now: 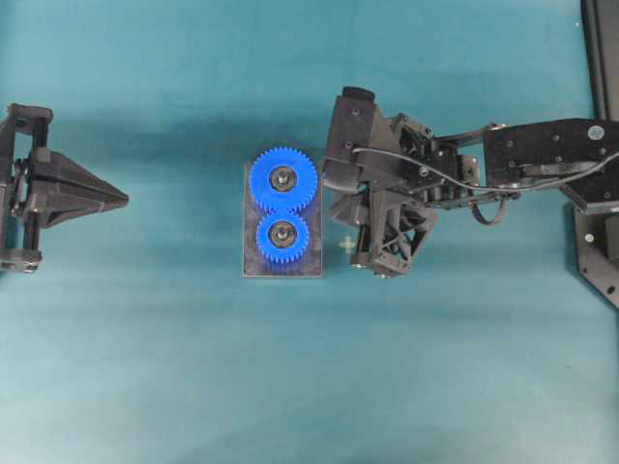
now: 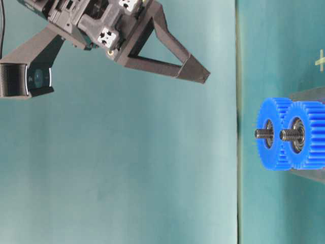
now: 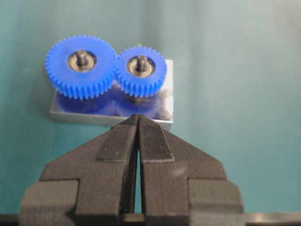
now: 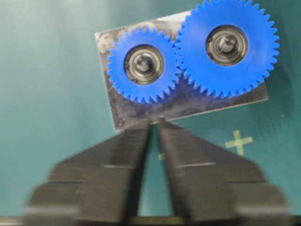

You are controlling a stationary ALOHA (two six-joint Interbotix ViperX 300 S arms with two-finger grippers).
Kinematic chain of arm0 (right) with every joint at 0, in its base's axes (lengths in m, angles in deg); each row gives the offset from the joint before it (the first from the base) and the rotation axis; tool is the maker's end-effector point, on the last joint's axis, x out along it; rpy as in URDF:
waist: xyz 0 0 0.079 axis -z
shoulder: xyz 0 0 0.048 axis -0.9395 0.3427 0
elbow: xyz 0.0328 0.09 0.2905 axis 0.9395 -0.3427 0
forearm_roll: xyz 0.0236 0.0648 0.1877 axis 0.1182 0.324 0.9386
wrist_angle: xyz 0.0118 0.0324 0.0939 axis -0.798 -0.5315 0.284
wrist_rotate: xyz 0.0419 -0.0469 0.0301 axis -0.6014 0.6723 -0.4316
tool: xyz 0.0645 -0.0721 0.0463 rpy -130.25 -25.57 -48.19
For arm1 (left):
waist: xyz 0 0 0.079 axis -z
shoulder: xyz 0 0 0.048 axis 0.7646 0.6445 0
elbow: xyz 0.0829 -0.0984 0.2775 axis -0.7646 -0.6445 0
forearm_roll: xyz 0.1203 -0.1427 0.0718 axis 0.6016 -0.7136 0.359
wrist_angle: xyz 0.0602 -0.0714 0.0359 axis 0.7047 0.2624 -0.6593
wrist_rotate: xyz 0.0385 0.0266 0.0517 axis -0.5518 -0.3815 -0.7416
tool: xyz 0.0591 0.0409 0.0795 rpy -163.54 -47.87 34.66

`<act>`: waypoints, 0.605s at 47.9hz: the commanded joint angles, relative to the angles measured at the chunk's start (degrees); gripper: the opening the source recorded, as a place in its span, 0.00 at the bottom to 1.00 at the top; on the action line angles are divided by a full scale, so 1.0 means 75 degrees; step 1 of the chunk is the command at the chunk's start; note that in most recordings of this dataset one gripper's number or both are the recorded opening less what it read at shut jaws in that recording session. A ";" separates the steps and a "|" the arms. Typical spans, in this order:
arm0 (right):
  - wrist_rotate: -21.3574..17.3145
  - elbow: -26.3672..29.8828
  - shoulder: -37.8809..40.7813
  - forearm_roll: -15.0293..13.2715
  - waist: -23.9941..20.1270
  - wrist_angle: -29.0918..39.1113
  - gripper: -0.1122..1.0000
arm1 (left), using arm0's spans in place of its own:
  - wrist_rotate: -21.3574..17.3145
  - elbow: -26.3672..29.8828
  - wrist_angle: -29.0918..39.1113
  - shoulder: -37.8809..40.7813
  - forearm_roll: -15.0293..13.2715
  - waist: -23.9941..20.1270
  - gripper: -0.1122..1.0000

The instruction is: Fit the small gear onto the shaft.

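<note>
Matte blk arm point(image 1: 542, 155), looped cables point(image 1: 484, 208)

A teal table point(image 1: 145, 367) carries a dark metal plate point(image 1: 252, 263) at frame centre, a pale cross mark point(image 1: 347, 246) just right of it.

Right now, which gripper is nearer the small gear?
Right. The right gripper sits just beside the plate, near the small gear. The left gripper is far off on the opposite side.

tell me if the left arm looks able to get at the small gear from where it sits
Probably yes: the left gripper points at the plate, bare mat between them. The small gear sits on its shaft, meshed with the larger gear.
</note>
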 commanded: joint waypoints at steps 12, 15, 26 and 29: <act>0.0094 0.0059 -0.0199 -0.0012 -0.0082 -0.0035 0.40 | 0.0000 0.0094 -0.0070 0.0012 0.0023 0.0000 0.10; 0.0094 0.0047 -0.0199 -0.0012 -0.0105 -0.0035 0.40 | 0.0012 0.0070 -0.0070 0.0012 0.0023 0.0000 0.10; 0.0082 0.0012 -0.0187 -0.0012 -0.0117 -0.0047 0.40 | 0.0035 0.0023 -0.0094 0.0012 0.0023 0.0000 0.10; 0.0082 0.0012 -0.0187 -0.0012 -0.0117 -0.0059 0.40 | 0.0035 0.0035 -0.0094 0.0012 0.0023 0.0000 0.10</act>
